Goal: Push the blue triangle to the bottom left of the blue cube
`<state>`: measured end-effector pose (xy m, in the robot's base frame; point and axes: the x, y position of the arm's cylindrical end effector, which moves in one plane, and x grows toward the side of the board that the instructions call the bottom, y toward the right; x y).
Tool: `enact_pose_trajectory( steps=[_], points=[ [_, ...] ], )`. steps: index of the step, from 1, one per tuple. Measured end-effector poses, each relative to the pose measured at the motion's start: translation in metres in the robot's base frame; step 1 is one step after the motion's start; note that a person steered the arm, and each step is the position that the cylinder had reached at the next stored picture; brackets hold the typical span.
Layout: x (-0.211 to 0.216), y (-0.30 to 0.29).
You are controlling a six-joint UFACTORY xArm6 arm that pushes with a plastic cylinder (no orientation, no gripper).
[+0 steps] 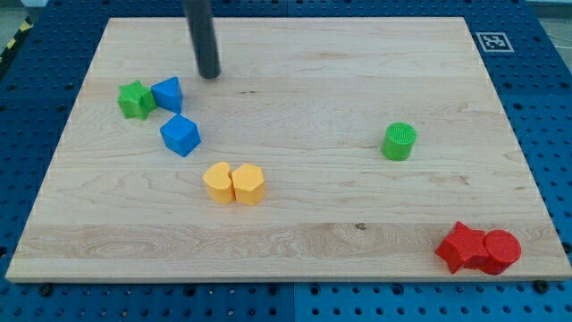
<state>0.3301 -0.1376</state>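
The blue triangle (167, 94) lies at the view's upper left and touches a green star (135, 99) on its left. The blue cube (180, 135) sits just below and slightly right of the triangle, with a small gap between them. My tip (209, 76) rests on the board above and to the right of the blue triangle, a short way off and touching no block.
Two yellow blocks (234, 183) sit side by side below the blue cube. A green cylinder (399, 141) stands at the right of centre. A red star (461, 247) and a red cylinder (500, 251) sit at the bottom right corner.
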Motion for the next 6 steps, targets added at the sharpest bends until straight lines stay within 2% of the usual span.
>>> enact_pose_trajectory(
  steps=[1, 2, 3, 4, 5, 6],
  points=[
    [0.038, -0.02],
    [0.053, 0.0],
    [0.051, 0.008],
    [0.033, -0.028],
    [0.034, -0.076],
    [0.038, -0.084]
  ],
)
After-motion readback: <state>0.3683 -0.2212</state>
